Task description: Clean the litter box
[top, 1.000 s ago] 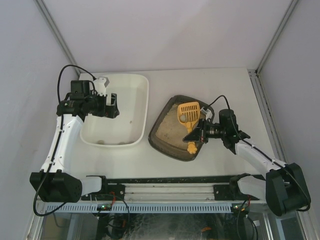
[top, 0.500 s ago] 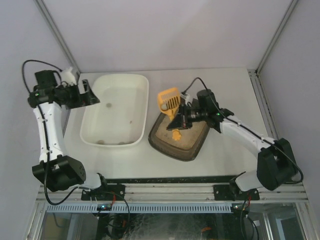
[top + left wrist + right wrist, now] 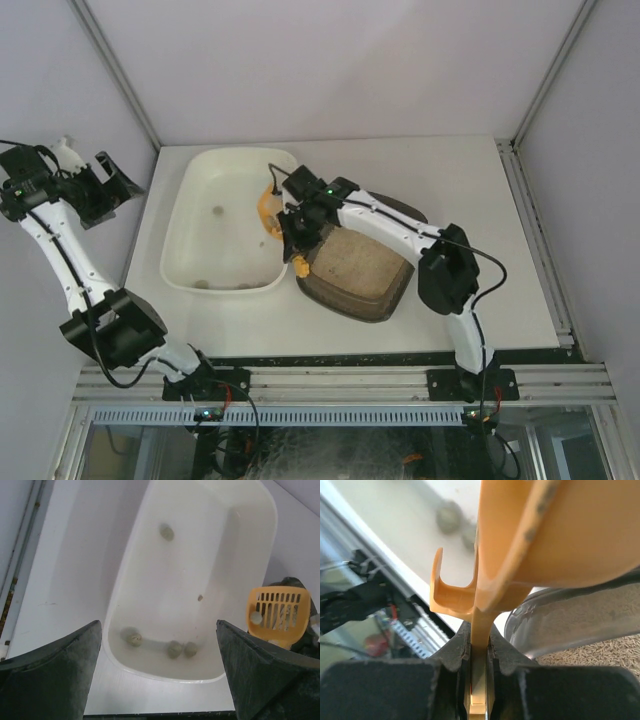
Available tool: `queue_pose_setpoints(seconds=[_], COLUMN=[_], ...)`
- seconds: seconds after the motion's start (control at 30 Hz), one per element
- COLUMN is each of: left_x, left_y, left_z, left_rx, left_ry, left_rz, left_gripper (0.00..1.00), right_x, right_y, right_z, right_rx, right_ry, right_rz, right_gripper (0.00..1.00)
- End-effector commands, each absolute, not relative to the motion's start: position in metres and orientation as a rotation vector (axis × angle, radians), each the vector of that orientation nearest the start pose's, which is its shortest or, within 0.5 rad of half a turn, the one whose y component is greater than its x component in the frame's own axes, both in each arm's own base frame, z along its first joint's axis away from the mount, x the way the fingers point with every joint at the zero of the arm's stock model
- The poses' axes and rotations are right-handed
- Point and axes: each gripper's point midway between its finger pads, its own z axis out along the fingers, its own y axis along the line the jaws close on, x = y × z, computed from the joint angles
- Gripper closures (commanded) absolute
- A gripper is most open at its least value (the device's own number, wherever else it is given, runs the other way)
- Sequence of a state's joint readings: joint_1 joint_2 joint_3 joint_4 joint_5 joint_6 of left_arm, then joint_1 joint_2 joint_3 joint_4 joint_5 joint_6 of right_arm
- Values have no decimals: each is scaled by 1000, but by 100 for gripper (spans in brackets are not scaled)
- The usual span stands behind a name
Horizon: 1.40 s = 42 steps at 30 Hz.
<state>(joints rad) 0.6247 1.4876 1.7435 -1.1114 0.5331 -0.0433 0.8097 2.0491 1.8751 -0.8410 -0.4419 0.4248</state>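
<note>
The litter box (image 3: pixel 385 290) is a dark tray of beige litter right of centre; its rim (image 3: pixel 555 622) and litter show in the right wrist view. My right gripper (image 3: pixel 295 238) (image 3: pixel 480 647) is shut on the handle of a yellow slotted scoop (image 3: pixel 267 208) (image 3: pixel 545 535). The scoop head hangs over the right rim of the white tub (image 3: pixel 180 268). In the left wrist view the scoop (image 3: pixel 277 611) carries a pale clump (image 3: pixel 256 617). My left gripper (image 3: pixel 118 180) (image 3: pixel 159 680) is open and holds nothing, off the table's left edge.
Several grey-green clumps (image 3: pixel 175 649) lie in the white tub (image 3: pixel 125 580), most near its front wall, one (image 3: pixel 166 532) farther back. The tub and litter box stand side by side, almost touching. Booth walls close in at left, back and right.
My right arm swung the scoop left, from above the litter box to over the tub's right rim. My left arm pulled away from the tub, out past the table's left edge.
</note>
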Motion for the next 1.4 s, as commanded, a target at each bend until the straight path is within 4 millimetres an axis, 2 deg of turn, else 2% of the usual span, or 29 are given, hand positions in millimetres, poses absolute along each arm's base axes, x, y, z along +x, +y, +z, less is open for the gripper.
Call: queue_pose_setpoints(seconds=[0.0, 0.17, 0.33, 0.6, 0.7, 0.77, 0.83, 0.87, 0.9, 0.93, 1.03, 1.07, 1.17, 1.23, 1.37], left_x=[326, 325, 329, 335, 343, 352, 366, 373, 381, 390, 417, 426, 451, 463, 460], left_y=[134, 123, 118, 107, 90, 68, 35, 18, -1, -20, -79, -98, -150, -186, -258], left_z=[310, 310, 310, 304, 304, 304, 303, 302, 303, 300, 291, 289, 272, 252, 217], left_rx=[-546, -439, -354, -227, -129, -39, 81, 145, 217, 292, 505, 560, 709, 825, 988], left_ry=[2211, 2209, 2226, 2296, 2330, 2348, 2363, 2370, 2371, 2377, 2379, 2368, 2349, 2321, 2273], left_rz=[-372, -418, -471, -472, -426, -418, -431, -431, -432, -437, -443, -442, -413, -366, -353], left_gripper=[1, 1, 0, 0, 0, 0, 0, 0, 0, 0, 0, 0, 0, 0, 0], right_x=[261, 264, 273, 285, 283, 279, 276, 272, 272, 270, 264, 259, 245, 233, 210], right_y=[401, 402, 393, 390, 385, 378, 362, 349, 336, 320, 272, 255, 217, 201, 182], right_z=[150, 150, 160, 176, 197, 213, 226, 238, 233, 242, 242, 236, 243, 247, 247], right_rx=[-902, -1045, -1048, -1029, -937, -849, -754, -693, -629, -548, -342, -279, -97, -9, 87], right_ry=[2644, 2432, 2291, 2190, 2240, 2295, 2345, 2362, 2411, 2423, 2436, 2442, 2411, 2390, 2382], right_rz=[523, 67, -179, -291, -162, 22, 188, 265, 307, 358, 398, 383, 395, 428, 472], right_gripper=[100, 100, 100, 100, 100, 100, 100, 100, 100, 100, 100, 100, 100, 100, 100])
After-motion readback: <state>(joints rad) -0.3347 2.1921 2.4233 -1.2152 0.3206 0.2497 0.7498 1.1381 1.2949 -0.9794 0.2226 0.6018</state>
